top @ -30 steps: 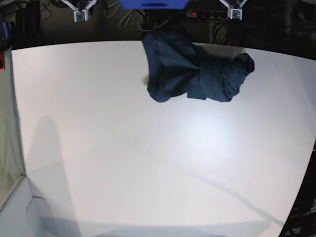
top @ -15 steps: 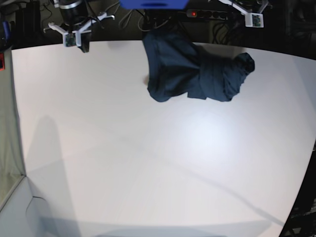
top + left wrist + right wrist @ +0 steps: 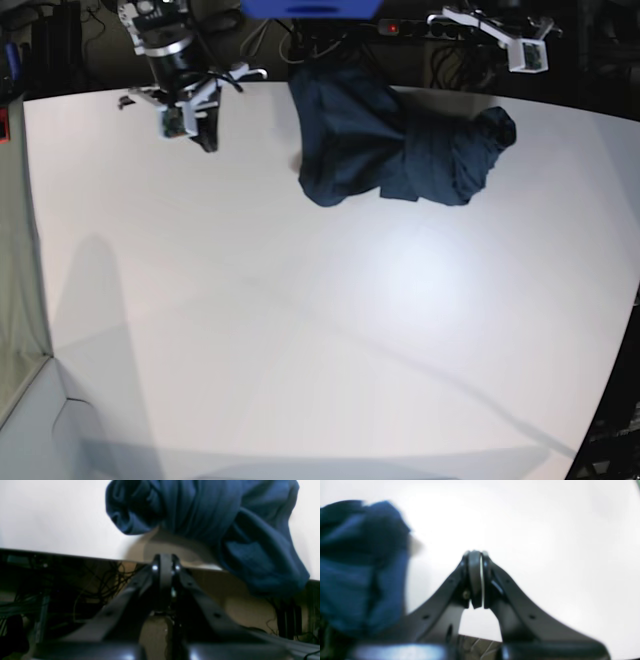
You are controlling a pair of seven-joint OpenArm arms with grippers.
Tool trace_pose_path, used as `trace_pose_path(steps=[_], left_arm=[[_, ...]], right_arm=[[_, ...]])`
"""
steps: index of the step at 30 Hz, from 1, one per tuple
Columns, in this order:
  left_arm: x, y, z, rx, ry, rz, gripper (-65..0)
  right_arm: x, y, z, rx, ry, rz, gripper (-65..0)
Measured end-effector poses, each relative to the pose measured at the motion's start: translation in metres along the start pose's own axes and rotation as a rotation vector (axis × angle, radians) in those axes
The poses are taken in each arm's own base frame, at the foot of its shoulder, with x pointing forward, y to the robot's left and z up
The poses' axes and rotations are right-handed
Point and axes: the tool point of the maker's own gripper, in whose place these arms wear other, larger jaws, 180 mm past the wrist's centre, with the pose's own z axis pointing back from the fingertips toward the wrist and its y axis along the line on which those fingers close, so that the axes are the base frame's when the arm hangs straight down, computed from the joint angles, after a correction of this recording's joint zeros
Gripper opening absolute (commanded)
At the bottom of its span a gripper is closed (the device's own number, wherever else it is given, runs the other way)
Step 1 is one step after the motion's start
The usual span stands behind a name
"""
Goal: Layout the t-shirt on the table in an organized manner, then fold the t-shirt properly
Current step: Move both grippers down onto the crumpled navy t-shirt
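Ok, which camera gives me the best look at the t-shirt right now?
Base view: the whole bunched t-shirt shows at the table's far edge. Left wrist shows most of it close, blurred; right wrist only one blurred end.

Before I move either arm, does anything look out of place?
Yes: the dark navy-blue cloth t-shirt lies bunched in a heap at the far edge of the white table, one end hanging over it.

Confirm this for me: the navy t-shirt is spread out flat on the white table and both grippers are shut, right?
Not quite. The base view shows the t-shirt bunched in a crumpled heap at the far edge of the table, not spread flat. Left gripper and right gripper are indeed shut.
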Motion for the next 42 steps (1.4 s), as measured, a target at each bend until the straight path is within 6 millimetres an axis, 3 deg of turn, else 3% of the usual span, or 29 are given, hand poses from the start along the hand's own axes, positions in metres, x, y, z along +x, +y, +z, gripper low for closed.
trace_pose_path(steps=[3, 5, 11, 14, 18, 21, 26, 29, 38, 42], left_arm=[[0.004, 0.000, -0.004, -0.002, -0.014, 0.000, -64.4], [0.008, -0.001, -0.006, -0.003, -0.024, -0.001, -60.7], [0.011, 0.000, -0.007, -0.001, -0.039, 0.003, -30.1], [0.025, 0.006, -0.005, 0.014, -0.112, -0.004, -21.6], [0.036, 0.021, -0.003, 0.062, -0.162, -0.010, -21.3], [0.041, 0.034, -0.001, 0.110, -0.183, -0.007, -21.3], [0.050, 0.044, -0.002, 0.155, -0.218, 0.006, -21.3], [0.049, 0.042, -0.002, 0.148, -0.215, 0.010, -21.3], [0.039, -0.032, -0.016, -0.050, -0.192, 0.092, -21.3], [0.053, -0.049, -0.026, -0.099, -0.234, 0.106, -21.3]], right_arm=[[0.003, 0.030, -0.007, 0.083, 0.028, -0.003, -59.3], [0.006, 0.050, -0.009, 0.137, 0.032, 0.003, -55.1], [0.021, 0.100, -0.008, 0.278, -0.007, 0.007, -46.8], [0.022, 0.112, -0.011, 0.304, 0.031, 0.008, -44.9], [0.031, 0.117, -0.020, 0.308, 0.035, 0.010, -44.7], [0.040, 0.133, -0.019, 0.351, 0.019, 0.019, -44.7], [0.037, 0.159, -0.017, 0.428, 0.052, 0.060, -44.7], [0.029, 0.160, -0.026, 0.427, 0.074, 0.081, -44.7], [0.026, 0.158, -0.035, 0.419, 0.086, 0.104, -44.7], [0.025, 0.158, -0.035, 0.418, 0.088, 0.105, -44.7]])
